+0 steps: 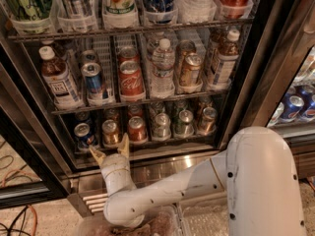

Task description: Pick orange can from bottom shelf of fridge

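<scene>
The fridge (256, 68) stands open, with a ribbed steel base below its racks. The bottom shelf (162, 142) holds a row of small cans in lanes. The orange can (110, 131) stands second from the left, between a blue can (83, 133) and a redder can (137, 128). My gripper (110, 150) is open and empty. It points up at the shelf's front edge, right below the orange can and apart from it. Its two tan fingertips (97, 155) are spread about two cans' width. The white arm (256, 181) fills the lower right.
Silver and bronze cans (184, 122) fill the lanes to the right. The rack above holds bottles and cans (130, 77). A second glass door at the right shows blue cans (293, 106). Cables (19, 215) lie on the floor at the left. A clear bin (162, 222) sits below the arm.
</scene>
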`<state>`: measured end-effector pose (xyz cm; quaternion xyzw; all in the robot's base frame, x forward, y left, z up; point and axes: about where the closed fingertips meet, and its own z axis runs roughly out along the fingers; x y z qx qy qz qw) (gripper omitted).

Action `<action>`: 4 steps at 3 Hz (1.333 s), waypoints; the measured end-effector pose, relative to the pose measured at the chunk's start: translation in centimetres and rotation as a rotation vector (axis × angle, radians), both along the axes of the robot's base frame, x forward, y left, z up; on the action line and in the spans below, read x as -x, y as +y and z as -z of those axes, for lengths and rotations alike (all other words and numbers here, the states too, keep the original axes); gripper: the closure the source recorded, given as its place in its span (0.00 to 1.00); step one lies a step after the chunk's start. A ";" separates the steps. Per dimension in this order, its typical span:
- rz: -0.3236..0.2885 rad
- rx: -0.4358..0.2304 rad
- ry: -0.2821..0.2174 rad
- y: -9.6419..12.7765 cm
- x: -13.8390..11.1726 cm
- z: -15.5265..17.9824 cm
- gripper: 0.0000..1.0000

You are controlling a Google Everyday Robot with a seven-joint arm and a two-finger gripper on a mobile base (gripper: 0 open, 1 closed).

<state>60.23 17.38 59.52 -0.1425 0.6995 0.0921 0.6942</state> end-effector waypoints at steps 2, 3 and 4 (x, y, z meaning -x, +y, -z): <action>0.001 0.003 -0.003 0.1 -1.8 0.0 0.33; 0.016 0.001 -0.003 -0.4 -2.6 0.0 0.33; 0.025 -0.004 0.000 -0.6 -3.3 0.1 0.33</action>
